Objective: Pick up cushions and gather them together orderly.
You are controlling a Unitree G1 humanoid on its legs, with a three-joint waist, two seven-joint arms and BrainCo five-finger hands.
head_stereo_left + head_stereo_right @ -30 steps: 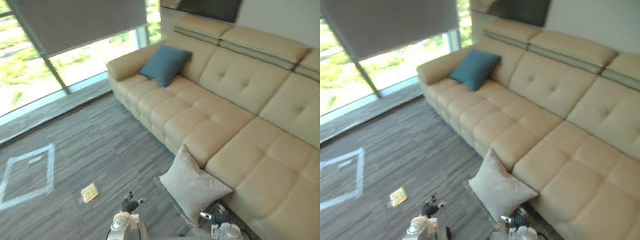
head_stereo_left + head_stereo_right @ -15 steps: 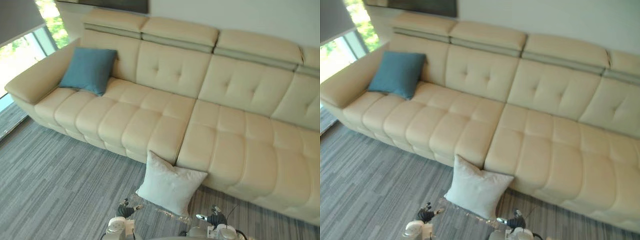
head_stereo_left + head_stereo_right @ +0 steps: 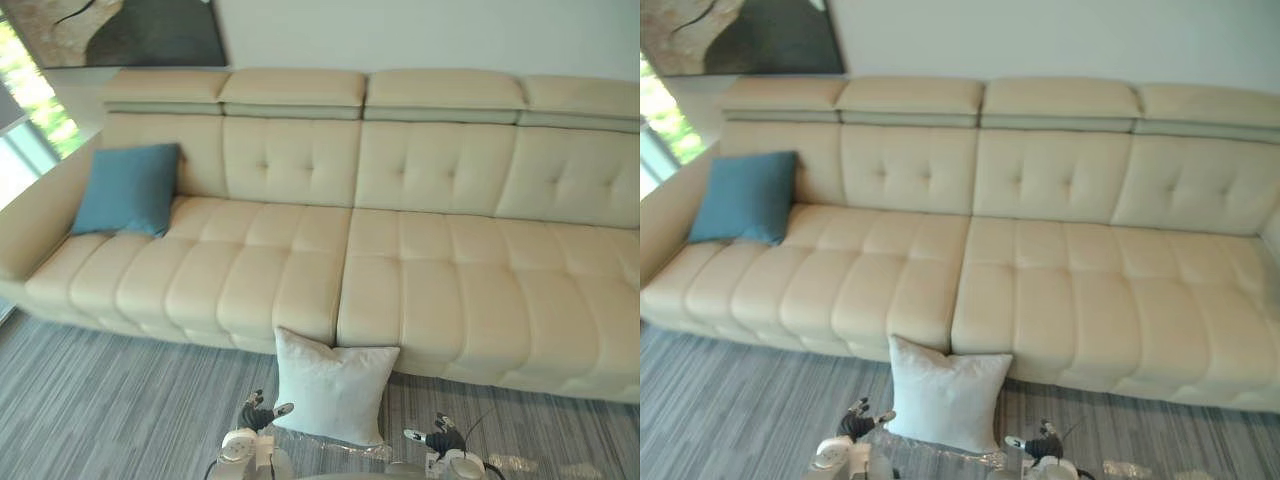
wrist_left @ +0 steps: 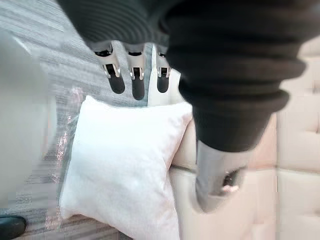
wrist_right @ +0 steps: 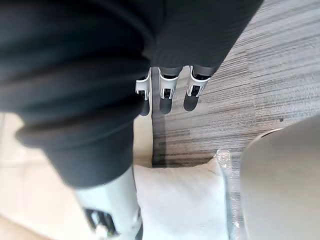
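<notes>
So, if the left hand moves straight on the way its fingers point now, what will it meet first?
Most likely the white cushion, which stands on the floor against the sofa. The left hand points its straight fingers at it with nothing between, though depth is unclear.

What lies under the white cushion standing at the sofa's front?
A crumpled clear plastic sheet pokes out beneath the white cushion, on the grey carpet. How far it runs underneath is covered, as is the beige sofa base right behind the cushion.
</notes>
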